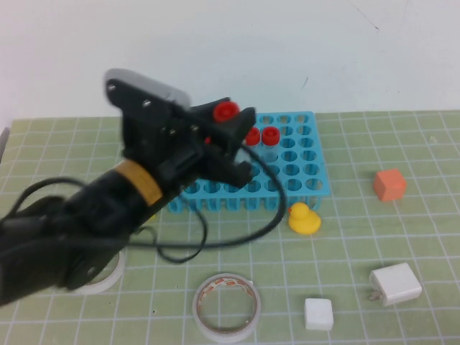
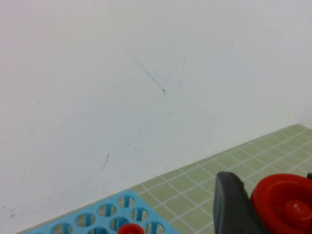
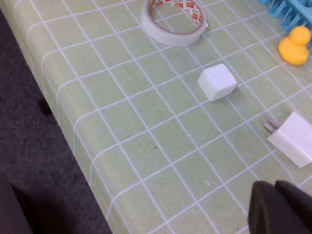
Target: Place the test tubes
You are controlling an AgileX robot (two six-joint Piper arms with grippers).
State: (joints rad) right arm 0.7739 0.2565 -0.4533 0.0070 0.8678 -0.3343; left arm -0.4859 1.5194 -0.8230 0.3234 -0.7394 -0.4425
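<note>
My left gripper (image 1: 228,136) hovers over the near-left part of the blue tube rack (image 1: 295,167), shut on a red-capped test tube (image 1: 226,111). The left wrist view shows that red cap (image 2: 287,204) pressed against one dark finger (image 2: 231,204). Two red-capped tubes (image 1: 261,135) stand side by side in the rack's back rows, and both of their caps (image 2: 130,229) show above the rack (image 2: 109,216). My right gripper (image 3: 282,208) is absent from the high view. It hangs shut and empty above the table's near right part.
A yellow duck (image 1: 305,218) sits just in front of the rack. An orange cube (image 1: 389,185) lies to the right of the rack, and a white charger (image 1: 395,283), a white cube (image 1: 318,314) and a tape roll (image 1: 226,305) lie nearer. Another roll (image 1: 100,277) lies under the left arm.
</note>
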